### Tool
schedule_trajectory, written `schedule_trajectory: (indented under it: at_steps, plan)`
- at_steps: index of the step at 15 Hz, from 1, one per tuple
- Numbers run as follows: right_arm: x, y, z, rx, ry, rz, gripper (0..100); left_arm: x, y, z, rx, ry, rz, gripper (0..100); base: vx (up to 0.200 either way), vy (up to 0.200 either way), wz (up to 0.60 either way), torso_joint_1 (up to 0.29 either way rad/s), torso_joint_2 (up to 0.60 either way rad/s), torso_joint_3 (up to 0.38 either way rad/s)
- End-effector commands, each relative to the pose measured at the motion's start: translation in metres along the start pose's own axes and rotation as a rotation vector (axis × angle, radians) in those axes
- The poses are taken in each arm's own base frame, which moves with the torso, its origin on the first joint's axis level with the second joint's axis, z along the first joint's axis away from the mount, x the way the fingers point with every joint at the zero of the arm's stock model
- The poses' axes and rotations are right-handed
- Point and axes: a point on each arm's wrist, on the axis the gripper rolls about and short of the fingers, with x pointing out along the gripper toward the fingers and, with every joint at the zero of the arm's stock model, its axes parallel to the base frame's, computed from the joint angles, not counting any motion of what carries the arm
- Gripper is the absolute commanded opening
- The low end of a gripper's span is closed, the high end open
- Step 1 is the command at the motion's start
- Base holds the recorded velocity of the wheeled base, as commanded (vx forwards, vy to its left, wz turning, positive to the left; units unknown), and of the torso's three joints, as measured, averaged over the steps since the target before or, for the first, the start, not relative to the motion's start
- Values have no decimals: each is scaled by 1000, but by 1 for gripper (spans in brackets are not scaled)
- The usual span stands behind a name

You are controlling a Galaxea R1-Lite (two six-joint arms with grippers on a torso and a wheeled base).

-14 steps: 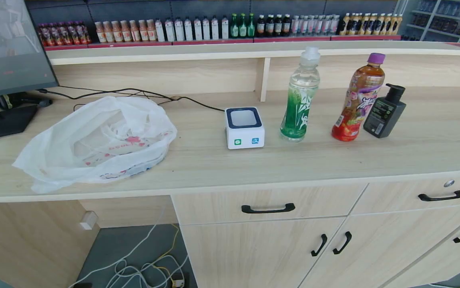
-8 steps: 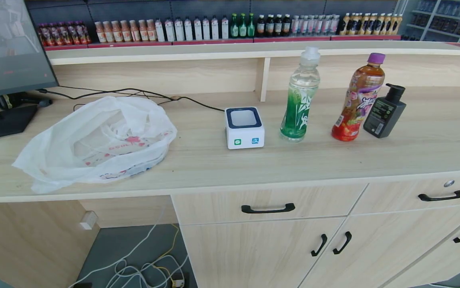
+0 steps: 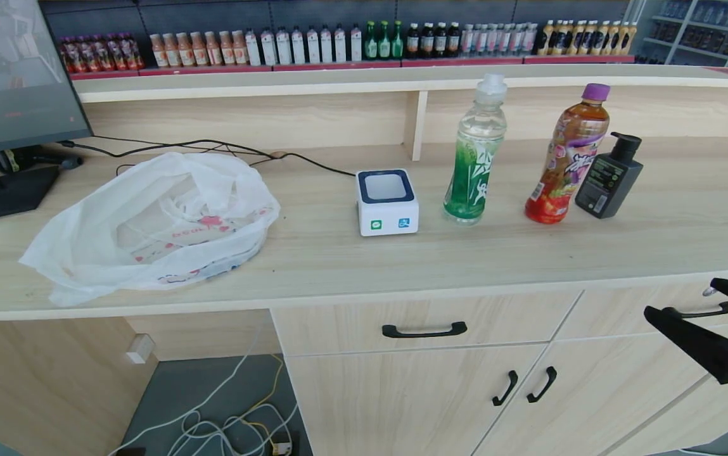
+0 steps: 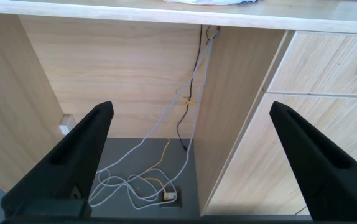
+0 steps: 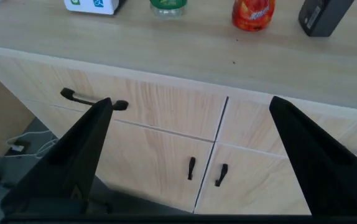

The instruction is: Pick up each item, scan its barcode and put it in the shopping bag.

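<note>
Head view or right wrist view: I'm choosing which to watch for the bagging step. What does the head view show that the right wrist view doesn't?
Head view, not right wrist: most of the shopping bag, the monitor, the shelf of drinks. Right wrist view, not head: a white-and-blue thing on the floor. Both: the scanner, green-label bottle, purple-capped bottle, black pump bottle, the counter and the open right gripper.

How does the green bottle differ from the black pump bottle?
The green bottle is tall and see-through with a clear cap; the black pump bottle is shorter, opaque, with a pump on top. The green bottle stands beside the scanner; the black pump bottle ends the row. Both stand on the counter.
</note>
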Motion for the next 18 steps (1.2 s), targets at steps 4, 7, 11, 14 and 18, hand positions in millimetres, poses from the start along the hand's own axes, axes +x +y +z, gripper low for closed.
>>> schedule_trajectory:
  at_steps: [4, 7, 11, 14, 18]
  plan:
    - [119, -11, -11, -20, -84, 12, 100, 0, 0, 0, 0, 0, 0, 100, 0, 0, 0, 0, 0, 0]
    - [162, -17, 1, -38, -208, -1, 100, 0, 0, 0, 0, 0, 1, 100, 0, 0, 0, 0, 0, 0]
    - [194, -7, 15, -36, -272, 19, 100, 0, 0, 0, 0, 0, 1, 100, 0, 0, 0, 0, 0, 0]
    - [206, 10, 18, -30, -284, 35, 100, 0, 0, 0, 0, 0, 0, 100, 0, 0, 0, 0, 0, 0]
    - [234, 22, 26, -14, -336, 11, 100, 0, 0, 0, 0, 0, 0, 100, 0, 0, 0, 0, 0, 0]
